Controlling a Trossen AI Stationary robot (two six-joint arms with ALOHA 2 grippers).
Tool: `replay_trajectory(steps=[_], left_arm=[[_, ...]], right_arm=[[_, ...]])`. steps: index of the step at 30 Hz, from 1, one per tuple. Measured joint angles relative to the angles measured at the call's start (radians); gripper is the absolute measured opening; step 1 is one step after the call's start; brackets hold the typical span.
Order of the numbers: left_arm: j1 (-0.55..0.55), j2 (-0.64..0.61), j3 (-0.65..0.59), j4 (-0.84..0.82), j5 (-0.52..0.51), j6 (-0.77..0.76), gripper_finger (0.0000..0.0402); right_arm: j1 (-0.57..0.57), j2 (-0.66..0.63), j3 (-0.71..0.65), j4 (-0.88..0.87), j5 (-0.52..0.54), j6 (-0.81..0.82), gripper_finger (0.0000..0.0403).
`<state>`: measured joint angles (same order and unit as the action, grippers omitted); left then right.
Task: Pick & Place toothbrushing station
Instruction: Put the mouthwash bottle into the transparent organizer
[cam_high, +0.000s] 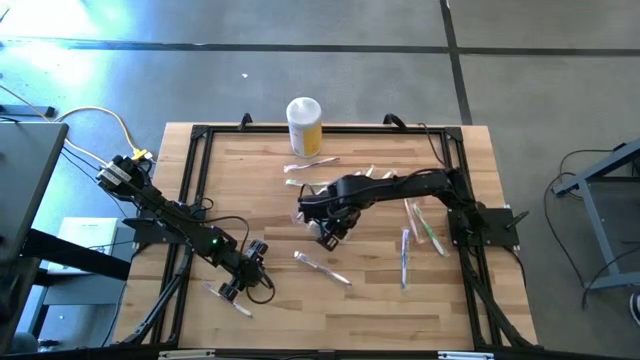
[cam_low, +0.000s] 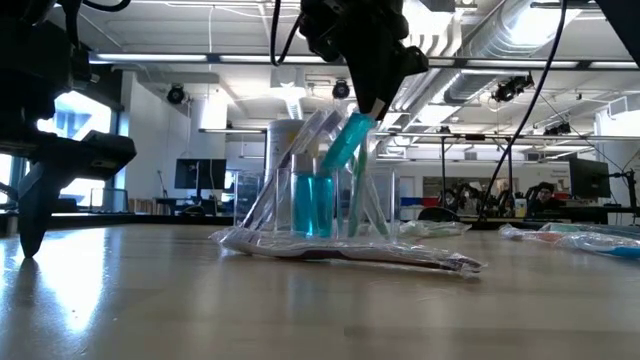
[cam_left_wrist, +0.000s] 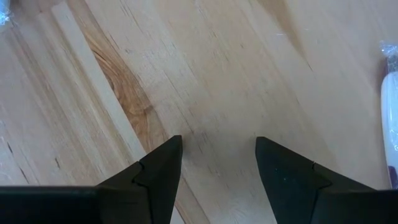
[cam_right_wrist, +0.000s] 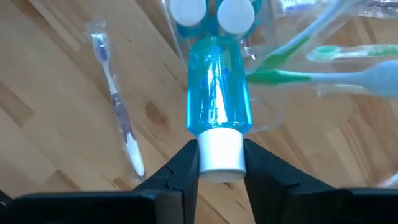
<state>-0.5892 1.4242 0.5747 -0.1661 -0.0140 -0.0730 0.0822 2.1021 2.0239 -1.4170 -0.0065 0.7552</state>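
Note:
The toothbrushing station (cam_low: 300, 195), a clear container, stands on the wooden table (cam_high: 250, 180) near its middle, with green toothbrushes (cam_right_wrist: 292, 65) and white-capped blue bottles (cam_low: 312, 205) in it. Right above it, my right gripper (cam_high: 328, 235) points down, shut on another blue bottle (cam_low: 350, 135). My left gripper (cam_high: 243, 285) stands open near the table's near left corner, over bare wood in the left wrist view (cam_left_wrist: 217, 155). My right gripper pinches the blue bottle's white cap (cam_right_wrist: 219, 155) between its two fingers, from above. The bottle hangs tilted below the fingers, cap up, its lower end (cam_right_wrist: 211, 46) at the station's open top. Whether that end touches anything inside, I cannot tell.
A wrapped toothbrush (cam_high: 322, 268) lies on the table just near of the station. More toothbrushes (cam_high: 415, 235) lie to its right and some (cam_high: 310, 165) behind it. A yellow jar with a white lid (cam_high: 304, 125) stands at the far edge. Another wrapped brush (cam_left_wrist: 390, 124) lies beside my left gripper.

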Motion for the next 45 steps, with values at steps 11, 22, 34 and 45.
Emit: replay_trajectory(steps=[11, 22, 34, 45], left_arm=[[0.0, 0.0, 0.0, 0.0, -0.003, 0.001, 0.0197], [0.0, 0.0, 0.0, -0.002, -0.003, 0.001, 0.0197], [0.0, 0.0, 0.0, -0.005, -0.004, 0.001, 0.0197], [0.0, 0.0, 0.0, -0.012, -0.003, 0.001, 0.0197]], right_arm=[[0.0, 0.0, 0.0, 0.076, -0.028, -0.023, 0.0116], [-0.017, 0.0, 0.0, 0.037, -0.056, 0.002, 0.0101], [-0.038, 0.0, -0.001, 0.063, -0.1, 0.039, 0.0107], [-0.061, 0.0, -0.001, 0.092, -0.125, 0.096, 0.01]])
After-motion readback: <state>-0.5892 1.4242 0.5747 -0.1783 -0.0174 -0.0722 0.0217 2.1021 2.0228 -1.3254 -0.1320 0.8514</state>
